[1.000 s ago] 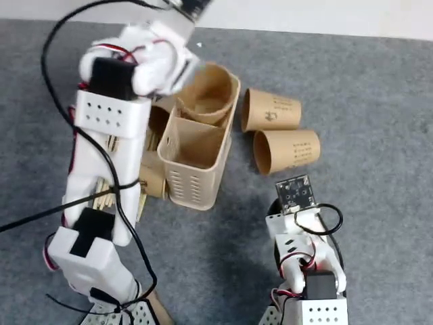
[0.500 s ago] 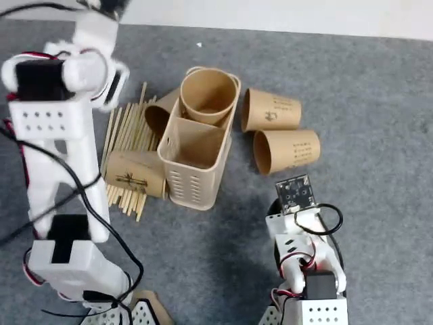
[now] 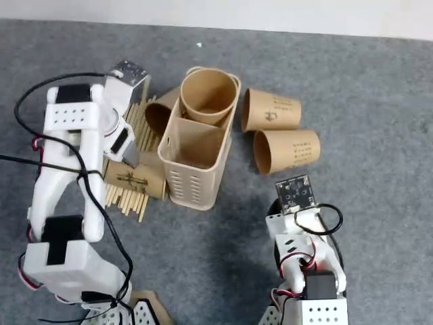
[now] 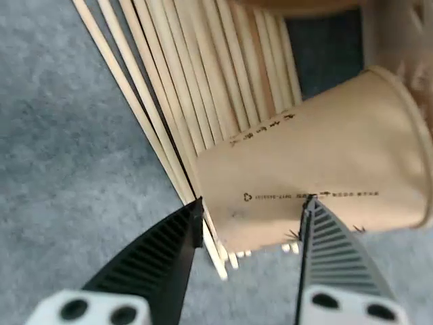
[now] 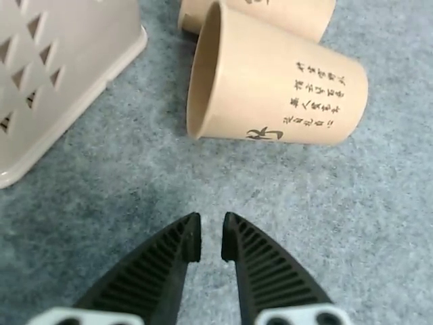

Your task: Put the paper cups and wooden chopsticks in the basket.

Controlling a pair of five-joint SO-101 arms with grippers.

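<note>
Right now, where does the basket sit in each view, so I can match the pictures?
High view: the basket stands mid-table, with an upright cup in one compartment.
Left wrist view: the basket wall lies beyond the tipped cup on the chopsticks.
Right wrist view: the basket's perforated corner sits across from a fallen cup.
Shared landmark: the grey carpet under it all.
</note>
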